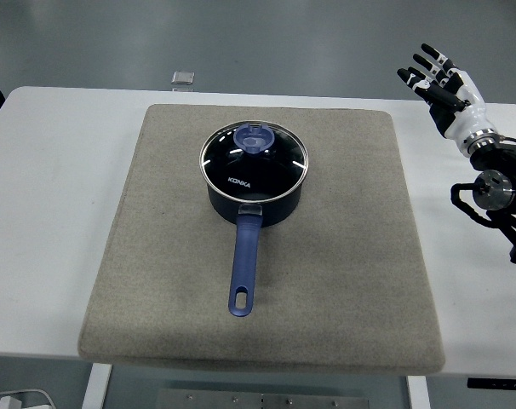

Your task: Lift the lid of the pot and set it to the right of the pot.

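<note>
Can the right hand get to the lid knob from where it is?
Probably yes. The right hand is open at the table's right side, and only bare mat lies between it and the lid on the pot. The knob is uncovered.

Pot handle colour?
Blue, matching the lid knob; the pot handle shows clearly in the head view.

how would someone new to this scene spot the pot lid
Start at the grey mat covering the white table. Near its middle stands a dark pot with a long blue handle. The lid is the round glass disc on top, with a blue knob.
</note>
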Available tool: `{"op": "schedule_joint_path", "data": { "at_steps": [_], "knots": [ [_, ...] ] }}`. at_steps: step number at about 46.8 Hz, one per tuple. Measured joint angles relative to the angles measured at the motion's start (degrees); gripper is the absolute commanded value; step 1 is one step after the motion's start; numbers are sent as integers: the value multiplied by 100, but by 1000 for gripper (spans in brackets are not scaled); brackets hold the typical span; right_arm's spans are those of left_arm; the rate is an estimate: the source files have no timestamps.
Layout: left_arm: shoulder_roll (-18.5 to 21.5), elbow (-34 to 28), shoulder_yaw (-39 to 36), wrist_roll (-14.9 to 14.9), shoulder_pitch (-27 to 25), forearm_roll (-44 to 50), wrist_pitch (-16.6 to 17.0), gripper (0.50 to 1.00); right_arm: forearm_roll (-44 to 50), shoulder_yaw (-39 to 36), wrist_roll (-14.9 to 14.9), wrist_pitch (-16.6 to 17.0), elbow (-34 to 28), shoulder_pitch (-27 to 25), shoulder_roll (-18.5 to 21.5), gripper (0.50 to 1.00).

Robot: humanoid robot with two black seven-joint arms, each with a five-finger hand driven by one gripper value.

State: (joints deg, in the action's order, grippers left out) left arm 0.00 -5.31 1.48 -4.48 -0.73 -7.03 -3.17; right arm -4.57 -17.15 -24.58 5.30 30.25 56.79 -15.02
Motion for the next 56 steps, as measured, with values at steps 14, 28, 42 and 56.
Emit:
{"op": "schedule_joint_path", "data": {
  "at_steps": [14,28,42,56],
  "knots": [
    [0,5,-3,0,-12,0,0,1000,0,-16,-3,-6,-1,40,-13,903],
    [0,3,1,0,-5,0,0,1000,-26,-33,-3,-7,-2,42,-25,903],
    [0,3,1,0,-5,0,0,1000,-36,-50,-38,-14,-2,78,-14,905],
    [0,3,1,0,-6,0,0,1000,-22,-41,-61,-96,-11,183,-42,903]
  ]
}}
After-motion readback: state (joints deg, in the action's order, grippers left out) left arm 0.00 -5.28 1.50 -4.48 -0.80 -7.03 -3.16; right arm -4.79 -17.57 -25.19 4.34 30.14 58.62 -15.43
